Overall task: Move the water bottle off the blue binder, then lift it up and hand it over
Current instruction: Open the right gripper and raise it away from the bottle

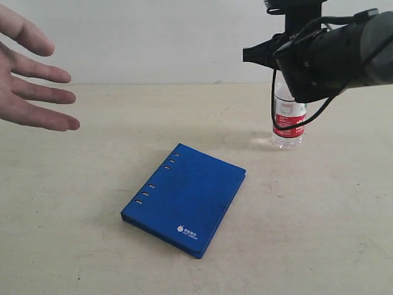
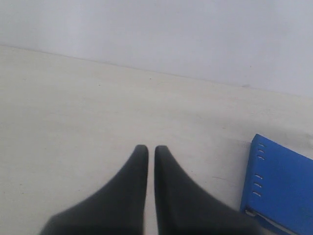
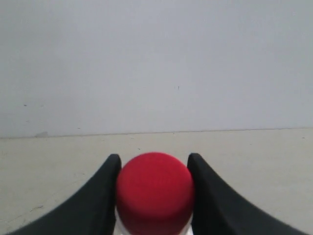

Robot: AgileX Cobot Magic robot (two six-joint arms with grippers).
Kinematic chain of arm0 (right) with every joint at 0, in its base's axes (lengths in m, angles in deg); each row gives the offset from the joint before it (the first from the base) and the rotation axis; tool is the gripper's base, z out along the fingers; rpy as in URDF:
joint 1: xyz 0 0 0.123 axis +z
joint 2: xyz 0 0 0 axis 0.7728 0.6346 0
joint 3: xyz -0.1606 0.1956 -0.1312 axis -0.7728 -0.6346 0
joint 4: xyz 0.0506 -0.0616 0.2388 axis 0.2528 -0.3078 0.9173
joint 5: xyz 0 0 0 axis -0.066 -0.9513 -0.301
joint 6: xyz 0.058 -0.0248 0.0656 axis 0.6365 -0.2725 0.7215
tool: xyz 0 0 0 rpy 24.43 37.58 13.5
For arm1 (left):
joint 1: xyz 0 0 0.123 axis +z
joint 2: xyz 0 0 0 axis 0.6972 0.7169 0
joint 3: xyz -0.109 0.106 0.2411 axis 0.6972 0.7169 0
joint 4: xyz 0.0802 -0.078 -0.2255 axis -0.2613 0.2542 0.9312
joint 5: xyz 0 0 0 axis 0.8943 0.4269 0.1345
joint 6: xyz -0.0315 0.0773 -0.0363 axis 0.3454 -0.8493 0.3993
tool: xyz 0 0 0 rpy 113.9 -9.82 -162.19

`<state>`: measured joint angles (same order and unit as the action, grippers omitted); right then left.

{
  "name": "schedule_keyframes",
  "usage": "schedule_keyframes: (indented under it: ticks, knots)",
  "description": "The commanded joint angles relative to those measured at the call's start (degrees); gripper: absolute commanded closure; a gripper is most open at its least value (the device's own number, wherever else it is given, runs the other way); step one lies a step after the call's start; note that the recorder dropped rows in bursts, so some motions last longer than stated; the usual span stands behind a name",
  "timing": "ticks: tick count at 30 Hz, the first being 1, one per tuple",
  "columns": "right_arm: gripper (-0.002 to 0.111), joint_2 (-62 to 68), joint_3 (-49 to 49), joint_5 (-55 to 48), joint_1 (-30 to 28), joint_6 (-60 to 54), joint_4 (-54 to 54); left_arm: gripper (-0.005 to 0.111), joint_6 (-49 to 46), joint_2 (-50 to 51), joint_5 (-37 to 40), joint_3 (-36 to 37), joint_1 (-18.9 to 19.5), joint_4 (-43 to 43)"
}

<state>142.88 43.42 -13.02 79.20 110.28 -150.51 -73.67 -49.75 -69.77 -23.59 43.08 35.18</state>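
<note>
The water bottle (image 1: 288, 120) stands upright on the beige table, beyond and to the right of the blue binder (image 1: 187, 200) and apart from it. The arm hides its top in the exterior view. In the right wrist view its red cap (image 3: 154, 188) fills the space between the black fingers, which press against both its sides, so my right gripper (image 3: 154, 159) is shut on the bottle's cap. The binder lies flat and closed, with nothing on it. My left gripper (image 2: 151, 149) is shut and empty, well above bare table beside the binder's rivet edge (image 2: 281, 186).
A person's open hand (image 1: 31, 80) reaches in at the upper left of the exterior view, fingers spread towards the table. A pale wall runs behind the table's far edge. The left arm is outside the exterior view.
</note>
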Motion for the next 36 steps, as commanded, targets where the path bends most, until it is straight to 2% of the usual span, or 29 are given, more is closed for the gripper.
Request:
schedule_keyframes:
  ticks: [1,7,14,17,20,22,25,27,28,30,33,36]
  knots:
    - [0.061,0.02,-0.52,2.35,-0.25,-3.9,1.47,0.102,0.21,-0.22,0.05,-0.06,-0.09,-0.01]
    - [0.06,-1.96,-0.52,-0.12,0.0,-6.23,1.47,0.102,0.21,-0.22,0.05,-0.06,-0.09,-0.01]
    - [0.06,-12.82,-0.52,-2.24,0.0,-10.02,1.47,0.102,0.21,-0.22,0.05,-0.06,-0.09,-0.01]
    - [0.06,-18.09,-0.52,0.16,0.0,-14.88,2.52,0.102,0.21,-0.22,0.05,-0.06,-0.09,-0.01]
    - [0.06,-24.68,-0.52,3.63,0.0,-27.27,15.17,0.102,0.21,-0.22,0.05,-0.06,-0.09,-0.01]
    - [0.061,-29.97,-0.52,4.89,0.0,-43.79,29.66,0.102,0.21,-0.22,0.05,-0.06,-0.09,-0.01]
    - [0.08,-37.72,-0.52,-0.17,0.0,-71.81,52.25,0.102,0.21,-0.22,0.05,-0.06,-0.09,-0.01]
    - [0.097,-42.11,-0.52,-7.54,0.0,-83.36,60.2,0.102,0.21,-0.22,0.05,-0.06,-0.09,-0.01]
    - [0.108,-44.65,-0.73,-10.42,0.0,-85.79,62.06,0.102,0.21,-0.22,0.05,-0.06,-0.09,-0.01]
    - [0.108,-50.8,-1.95,-12.73,0.0,-86.12,62.56,0.102,0.21,-0.22,0.05,-0.06,-0.09,-0.01]
    - [0.108,-66.34,-6.22,-9.63,0.0,-82.09,62.95,0.102,0.21,-0.22,0.05,-0.06,-0.09,-0.01]
    - [0.108,-82.53,-12.15,-0.27,0.0,-80.95,65.67,0.102,0.21,-0.22,0.05,-0.06,-0.09,-0.01]
